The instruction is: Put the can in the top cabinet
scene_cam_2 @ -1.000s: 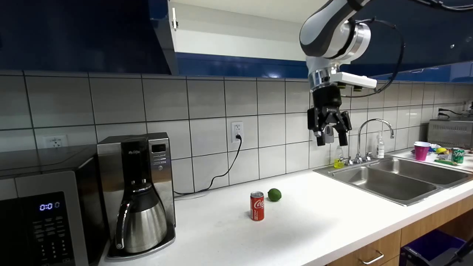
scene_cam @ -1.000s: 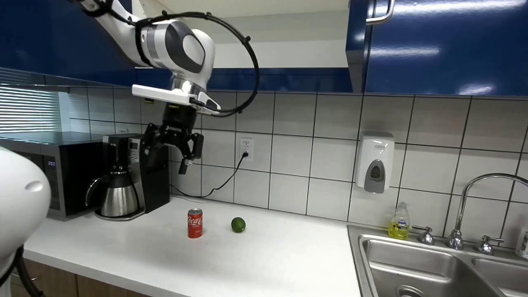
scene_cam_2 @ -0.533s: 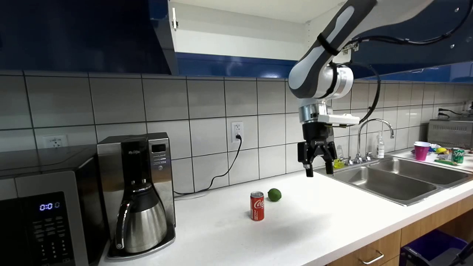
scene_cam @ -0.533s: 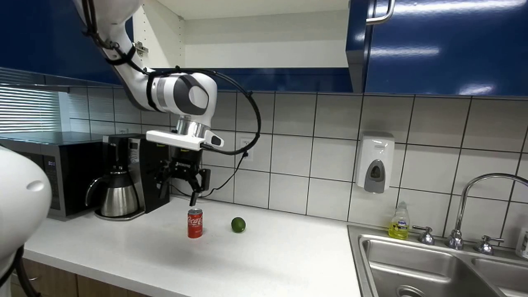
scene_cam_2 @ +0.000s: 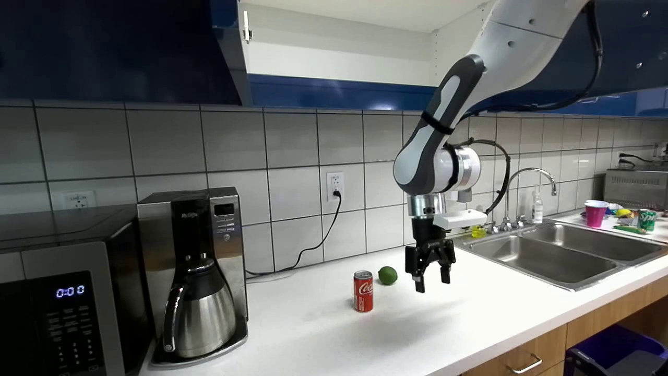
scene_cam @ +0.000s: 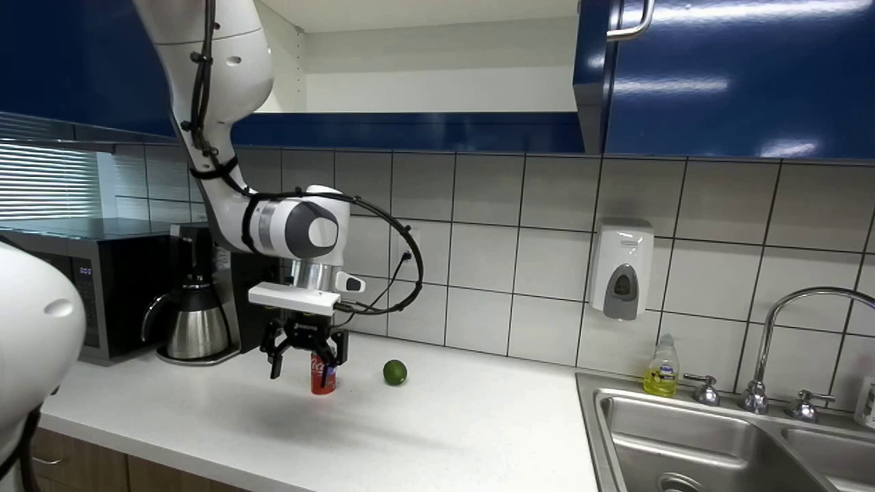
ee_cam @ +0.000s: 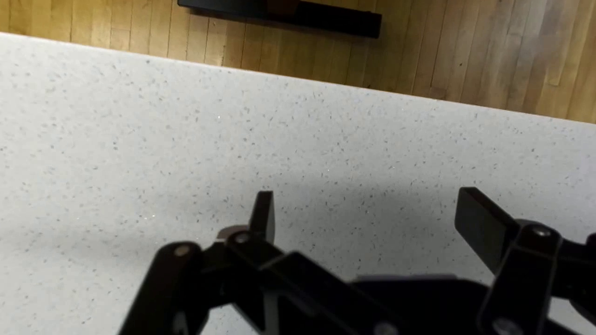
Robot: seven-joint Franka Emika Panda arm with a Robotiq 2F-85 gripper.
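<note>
**End effector (scene_cam_2: 432, 283) spread wide, can (scene_cam_2: 363, 291) parked upright on the tabletop (scene_cam_2: 334, 339)**

So your end effector points down with its fingers (ee_cam: 484, 228) spread well apart, hanging above the tabletop. Check the wrist view and you get speckled white surface between the tips, plus wood floor (ee_cam: 465, 60) past the edge toward 12 o'clock.

Your can, the red one with the pale top, stands clear of the end effector. In an exterior view you can see the gap: green ball (scene_cam_2: 388, 275) near the can at its 2 o'clock, end effector farther out at 3. In an exterior view a finger (scene_cam: 340, 347) crosses in front of the can, so you lose some of the label there.

Keep the can as your clock center in an exterior view and you've got the top cabinet (scene_cam: 444, 89) up around 1 o'clock, white interior showing. Soap dispenser (scene_cam: 622, 270) is on the tiled wall (scene_cam: 478, 260) at 2ish, sink (scene_cam: 594, 424) at 3 with a yellow soap bottle (scene_cam: 661, 372) by its back edge. Coffee maker (scene_cam: 236, 301) and its steel carafe (scene_cam: 199, 331) are at 10, microwave (scene_cam: 133, 294) a bit past them, same direction.
</note>
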